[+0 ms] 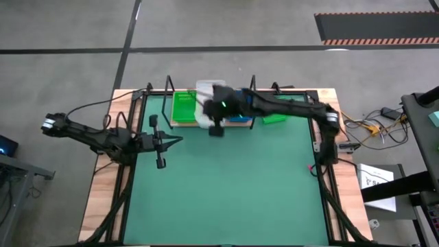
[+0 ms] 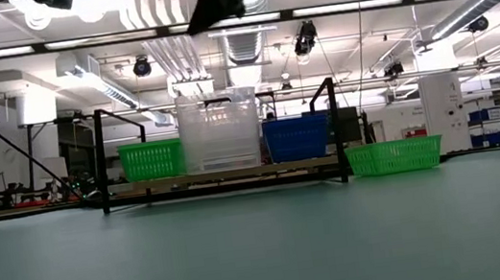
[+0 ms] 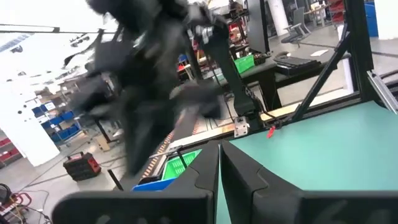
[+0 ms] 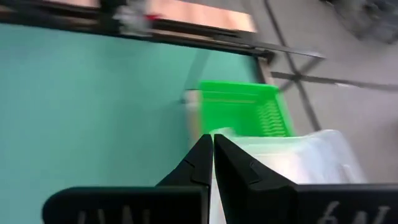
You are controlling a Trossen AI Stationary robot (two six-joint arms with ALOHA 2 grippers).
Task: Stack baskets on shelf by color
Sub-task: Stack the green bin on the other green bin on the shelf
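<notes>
green mat covers the table top and lies bare across the near part. on its left side the left gripper hovers high, its jaws pressed together and holding nothing; in its own wrist view the two fingers meet edge to edge.

farther back the shelf runs with its long axis left to right along the table's far edge, a light wooden board between black wire uprights. on it, in the low view, three lots of baskets stand side by side: a green basket at the left end, a tall stack of clear baskets in the middle, and blue baskets at the right. the count inside each lot cannot be told. one more green basket sits on the mat just off the shelf's right end, its long side facing the low camera.

above the clear stack the right gripper hangs, jaws pressed together and empty; its wrist view looks down on the clear stack and the green basket beside it.

beyond the table lies a grey concrete floor with a striped black mat, and in the low view a workshop with ceiling lights, ducts and blue storage bins.
</notes>
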